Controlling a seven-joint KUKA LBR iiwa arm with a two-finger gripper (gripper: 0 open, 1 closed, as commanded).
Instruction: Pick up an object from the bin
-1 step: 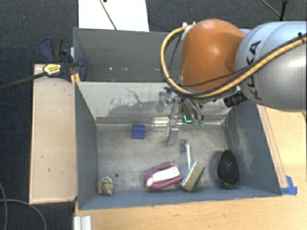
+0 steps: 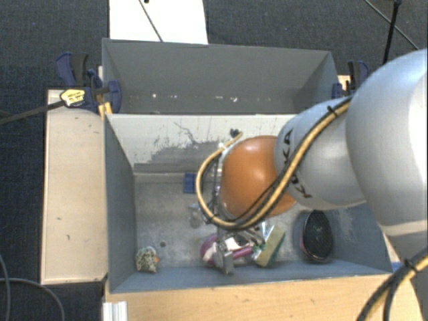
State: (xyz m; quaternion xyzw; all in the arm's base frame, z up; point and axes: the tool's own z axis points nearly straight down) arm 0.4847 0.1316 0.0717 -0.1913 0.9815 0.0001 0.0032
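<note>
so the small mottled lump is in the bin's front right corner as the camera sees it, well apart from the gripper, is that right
Not quite. The camera view shows the mottled lump in the front left corner of the bin, not the right. It is indeed well apart from the gripper, which is over the pink and green heap at mid front.

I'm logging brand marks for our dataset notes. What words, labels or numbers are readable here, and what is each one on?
"KUKA": black letters running along the silver arm, partly crossed by a cable.
Black round thing at the bin's near right: any marking is too small to read.
Speckled lump at the near left: no text.
Pink, white and green heap under the orange cover: no text can be made out.
</note>
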